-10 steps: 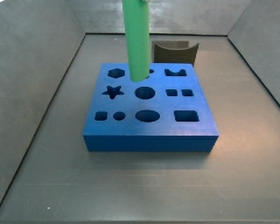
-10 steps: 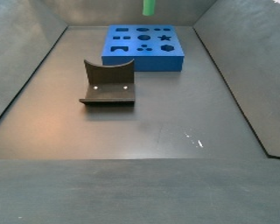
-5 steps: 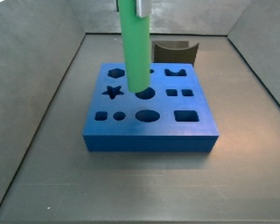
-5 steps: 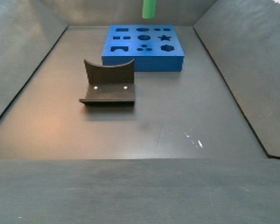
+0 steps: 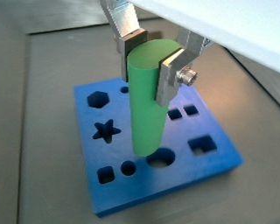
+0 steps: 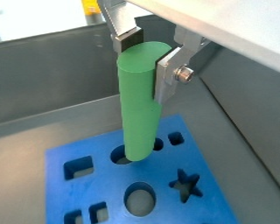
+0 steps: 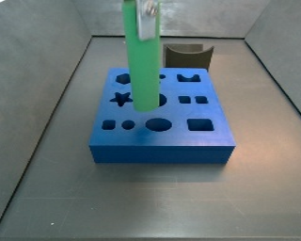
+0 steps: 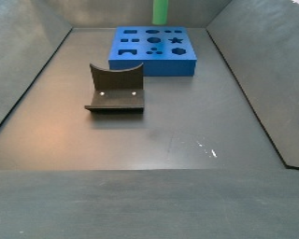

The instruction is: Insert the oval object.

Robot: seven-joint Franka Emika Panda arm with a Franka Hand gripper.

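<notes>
The oval object, a long bright green rod, hangs upright in both side views [image 7: 142, 56] [image 8: 161, 9] and both wrist views [image 5: 147, 105] [image 6: 139, 101]. My gripper [image 5: 150, 57] [image 6: 150, 57] is shut on its upper end, and a silver finger [image 7: 148, 11] shows at the top of a side view. The blue block [image 7: 179, 136] [image 8: 175, 62] [image 5: 219, 162] [image 6: 219, 206] with several shaped holes lies under it. The rod's lower end is in the air above the block's top face and hides a hole there. It has not entered yet.
The dark fixture [image 8: 115, 89] [image 7: 188, 55] stands on the grey floor apart from the block. Sloping grey walls [image 7: 40, 132] [image 8: 258, 93] close in the floor on the sides.
The gripper has moved down with the green rod. The rod's lower end came down closer to the block, still above it, and a finger has come into a side view.
</notes>
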